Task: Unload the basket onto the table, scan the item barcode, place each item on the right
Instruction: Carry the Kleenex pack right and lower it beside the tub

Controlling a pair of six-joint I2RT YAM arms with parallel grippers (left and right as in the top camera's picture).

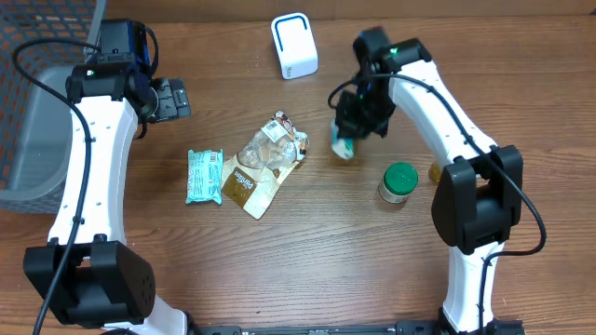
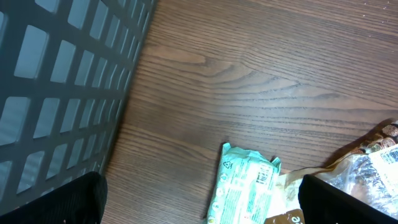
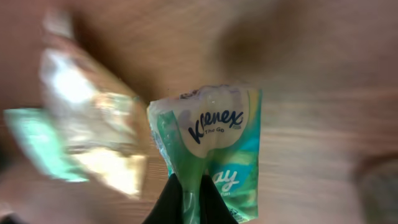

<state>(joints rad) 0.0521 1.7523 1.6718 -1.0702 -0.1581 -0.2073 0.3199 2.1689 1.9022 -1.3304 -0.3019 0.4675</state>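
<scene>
My right gripper (image 1: 354, 126) is shut on a green and white Kleenex tissue pack (image 1: 345, 147), pinching its edge and holding it above the table. In the right wrist view the pack (image 3: 214, 130) hangs in front of the shut gripper (image 3: 191, 183), printed face towards the camera, and the background is blurred. No barcode shows on that face. A white scanner with a blue outline (image 1: 294, 46) stands at the back centre, left of the pack. My left gripper (image 1: 172, 98) is open and empty at the far left, above bare wood (image 2: 202, 202).
A teal packet (image 1: 204, 176) (image 2: 245, 183) lies left of centre, touching a clear and brown snack bag (image 1: 265, 163) (image 2: 367, 168). A green-lidded jar (image 1: 399, 182) stands by the right arm. A grey mesh basket (image 1: 37, 121) (image 2: 56, 93) fills the left edge.
</scene>
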